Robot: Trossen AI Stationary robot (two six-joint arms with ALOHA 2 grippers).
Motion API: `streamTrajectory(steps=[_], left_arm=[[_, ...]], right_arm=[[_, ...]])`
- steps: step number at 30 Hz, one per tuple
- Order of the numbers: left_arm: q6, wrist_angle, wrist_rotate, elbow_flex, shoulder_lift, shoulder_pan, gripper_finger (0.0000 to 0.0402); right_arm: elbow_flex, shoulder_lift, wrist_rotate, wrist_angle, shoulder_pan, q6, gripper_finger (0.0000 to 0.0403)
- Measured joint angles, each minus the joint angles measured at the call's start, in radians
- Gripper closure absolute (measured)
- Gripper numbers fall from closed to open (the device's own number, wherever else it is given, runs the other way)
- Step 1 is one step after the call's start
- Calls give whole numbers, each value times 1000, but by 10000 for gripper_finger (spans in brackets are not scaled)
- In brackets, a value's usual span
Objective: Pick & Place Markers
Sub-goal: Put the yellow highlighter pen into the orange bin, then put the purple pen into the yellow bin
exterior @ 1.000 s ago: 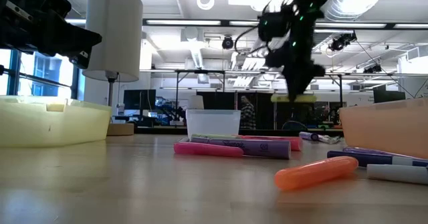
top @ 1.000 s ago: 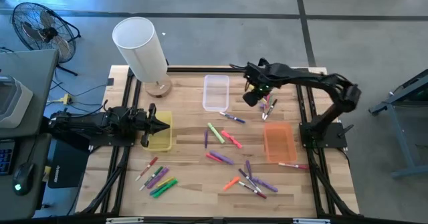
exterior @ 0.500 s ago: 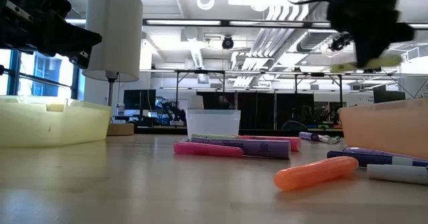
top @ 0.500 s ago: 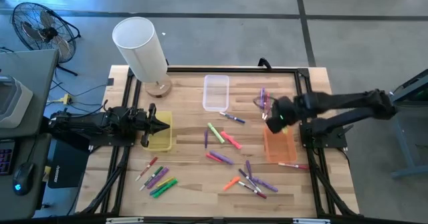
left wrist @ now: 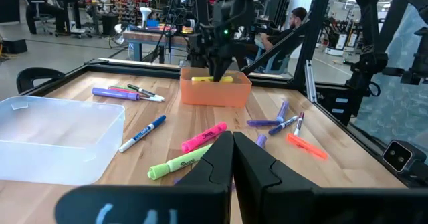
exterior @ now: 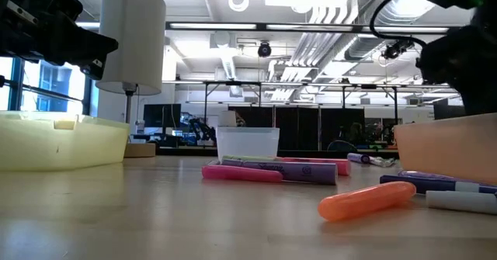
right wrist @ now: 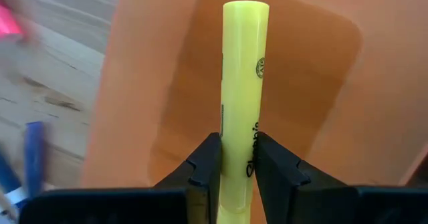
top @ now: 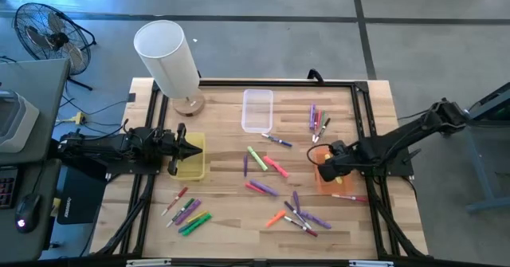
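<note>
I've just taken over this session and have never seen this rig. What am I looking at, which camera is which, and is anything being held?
Two dark robot arms work at a wooden table. One camera looks straight down, one sits at table height, and one rides on each wrist. Coloured markers lie scattered between a yellow bin, a clear bin and an orange bin; a lamp stands at the back. The right gripper is over the orange bin, clamped on a yellow marker. The left gripper waits shut and empty by the yellow bin.
</note>
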Motion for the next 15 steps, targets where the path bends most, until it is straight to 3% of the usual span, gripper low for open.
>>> streamTrajectory(steps=[15], left_arm=[[0, 0, 0, 0, 0, 0, 400]], right_arm=[[-9, 6, 18, 9, 5, -17, 280]])
